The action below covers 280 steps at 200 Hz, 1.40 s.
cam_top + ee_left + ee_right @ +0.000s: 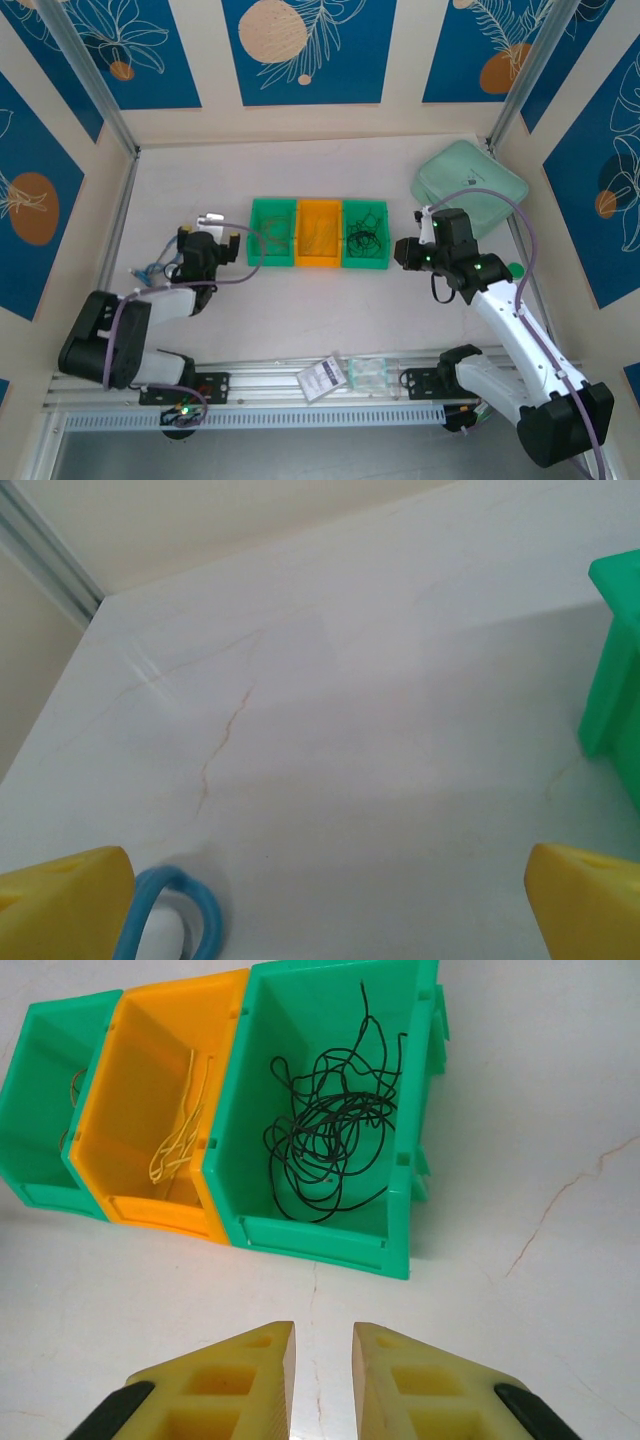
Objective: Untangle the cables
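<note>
Sitting in three bins (310, 1242), the cables (325, 1135) lie apart (black rightmost).

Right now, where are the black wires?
In the right wrist view, the black wires lie in the green bin at the row's right end, beside the orange bin, ahead of the right hand.

The light is bright and soft all over. The white table (200, 170) looks a bit washed out. In the left wrist view a small shiny streak (150, 670) sits at ten o'clock. The left fingers (60, 905) at five and seven o'clock look fuzzy. In the right wrist view the bins (310, 1235) look sharp.
</note>
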{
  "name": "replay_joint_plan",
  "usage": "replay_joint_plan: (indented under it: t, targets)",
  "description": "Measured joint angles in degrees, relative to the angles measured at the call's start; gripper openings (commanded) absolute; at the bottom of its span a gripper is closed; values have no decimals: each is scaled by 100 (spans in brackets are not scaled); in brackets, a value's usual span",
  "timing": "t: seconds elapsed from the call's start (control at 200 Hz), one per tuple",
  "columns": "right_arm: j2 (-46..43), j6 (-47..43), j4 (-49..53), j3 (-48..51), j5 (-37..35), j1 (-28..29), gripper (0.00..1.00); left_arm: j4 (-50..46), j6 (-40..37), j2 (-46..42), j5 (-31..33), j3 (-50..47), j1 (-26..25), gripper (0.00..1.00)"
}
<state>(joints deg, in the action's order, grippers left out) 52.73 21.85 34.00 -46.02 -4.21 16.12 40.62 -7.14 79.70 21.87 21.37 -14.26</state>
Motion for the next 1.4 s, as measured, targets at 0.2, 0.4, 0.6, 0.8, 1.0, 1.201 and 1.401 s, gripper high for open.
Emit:
replay_joint_plan:
  t: [0.2, 0.4, 0.6, 0.8, 1.0, 1.201, 1.401]
  targets:
    - [-214, 11, -160, 319, -46, -269, 22, 1126, -136, 605, -42, -260, 2, 100]
    - [-1209, 26, -756, 1088, -365, -476, 25, 2520, -157, 881, -20, -861, 15, 100]
    - [-1624, -20, -1307, 1620, -684, -658, 32, 3042, -131, 1040, -48, -1034, 72, 100]
    - [-1261, -129, -1847, 1683, -721, -911, 32, 2411, 76, 1110, -240, -450, 415, 100]
    - [-935, -461, -2669, 1952, -789, -1257, 32, 1961, 238, 1113, -496, -192, 612, 100]
    - [-774, -621, -4450, 2988, -960, -1585, 32, 1797, 271, 1113, -568, -192, 612, 100]
    - [177, -796, -6264, 3609, -949, -1604, 32, 1790, 278, 1113, -584, -192, 612, 100]
